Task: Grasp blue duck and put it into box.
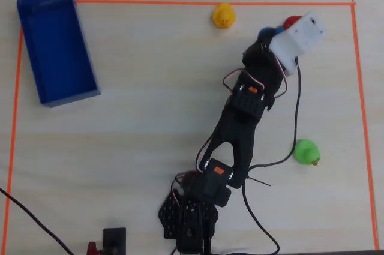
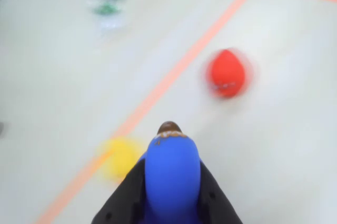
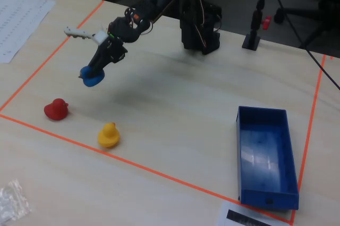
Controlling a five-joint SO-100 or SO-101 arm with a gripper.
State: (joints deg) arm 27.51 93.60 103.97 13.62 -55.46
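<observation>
**Q:** Blue duck [image 2: 172, 174] fills the bottom of the wrist view, right up at the lens. Is it actually held?

**A:** Yep. The jaws are clamped on it, one black finger [image 2: 125, 197] on each side. In the fixed view the gripper [image 3: 94, 75] has it hanging above the table [image 3: 175, 103], clear of the surface, with a shadow underneath.

**Q:** Where's everything else, biggest first?

**A:** The arm [image 1: 240, 117] stretches from its base at the bottom of the overhead view up toward the top right corner of the orange tape [image 1: 150, 2]. The box [image 1: 57, 45] sits well apart in the top left corner. Then the other ducks: green duck [image 1: 306, 152] to the right of the arm, yellow duck [image 1: 223, 15] just under the top tape line, and red duck [image 3: 56, 109] near the held one, though half hidden from overhead.
</observation>
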